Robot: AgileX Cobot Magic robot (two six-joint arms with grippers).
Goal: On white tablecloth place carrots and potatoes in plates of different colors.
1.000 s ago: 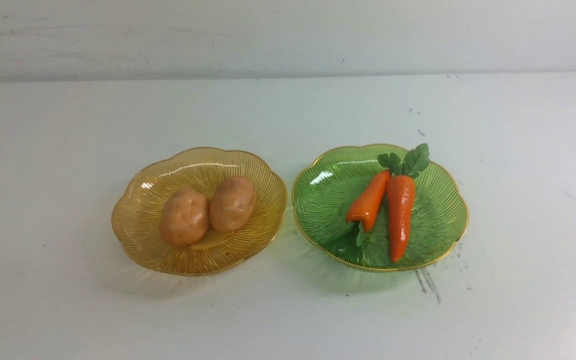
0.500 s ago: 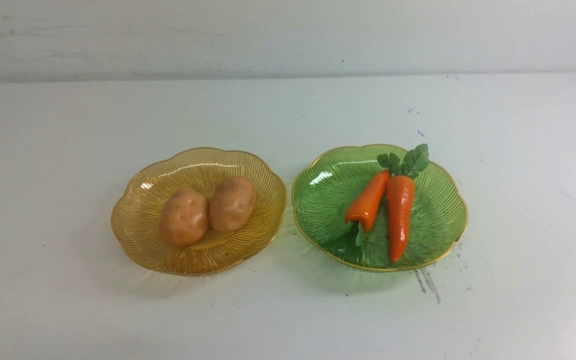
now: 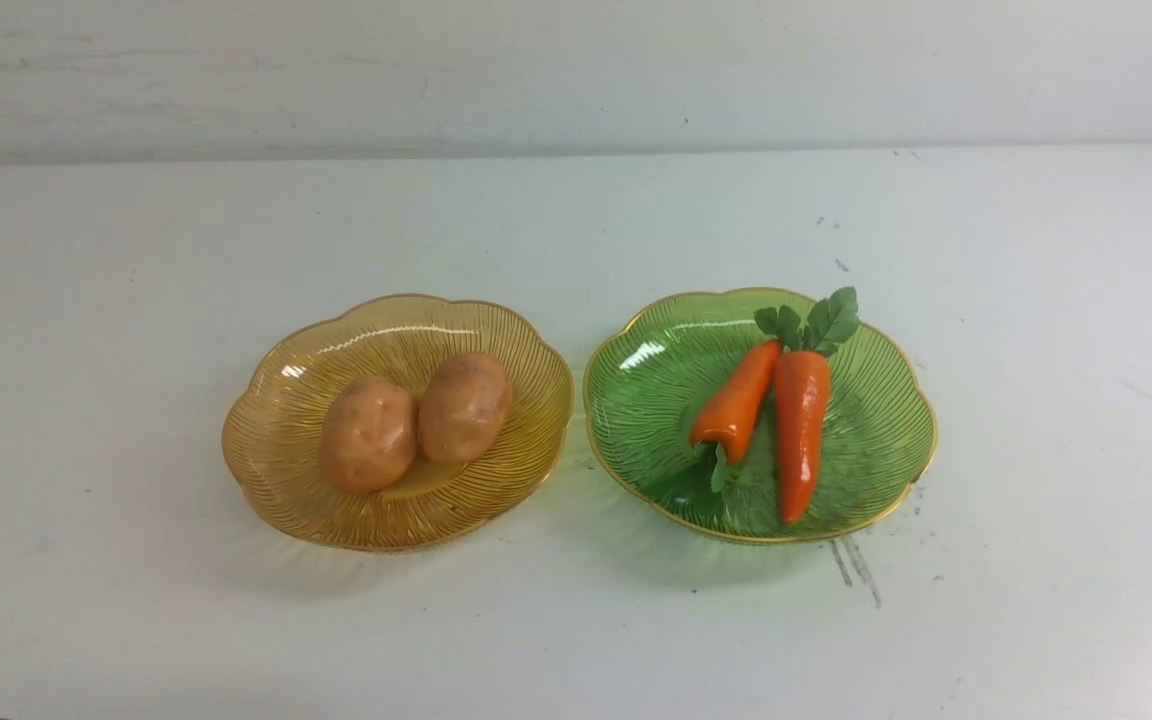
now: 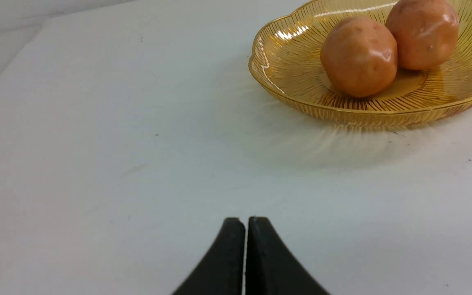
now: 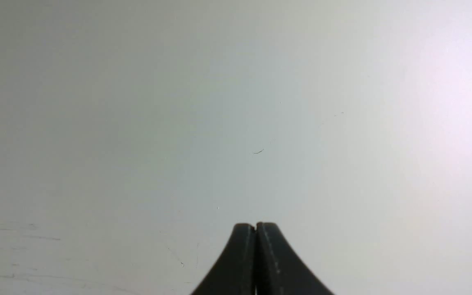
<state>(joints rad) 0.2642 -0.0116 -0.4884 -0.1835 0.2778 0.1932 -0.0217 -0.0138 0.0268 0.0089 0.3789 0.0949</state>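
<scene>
On the white tablecloth (image 3: 576,230) two tan potatoes (image 3: 368,432) (image 3: 464,406) lie side by side in the amber-yellow plate (image 3: 276,420). Two orange carrots, a short one (image 3: 736,402) and a longer one (image 3: 800,430), lie in the green plate (image 3: 646,390). In the left wrist view my left gripper (image 4: 246,221) is shut and empty over bare cloth, well short of the amber plate (image 4: 285,65) with its potatoes (image 4: 359,57). In the right wrist view my right gripper (image 5: 255,226) is shut and empty over bare cloth (image 5: 178,123). Neither gripper clearly shows in the front view.
A pale wall (image 3: 576,70) rises behind the table's far edge. Dark scuff streaks (image 3: 856,565) mark the cloth just in front of the green plate. The two plates almost touch in the middle of the table.
A dark tip at the front view's bottom left corner, seen half a second ago, has dropped almost out of view. The plates, potatoes and carrots have not moved.
</scene>
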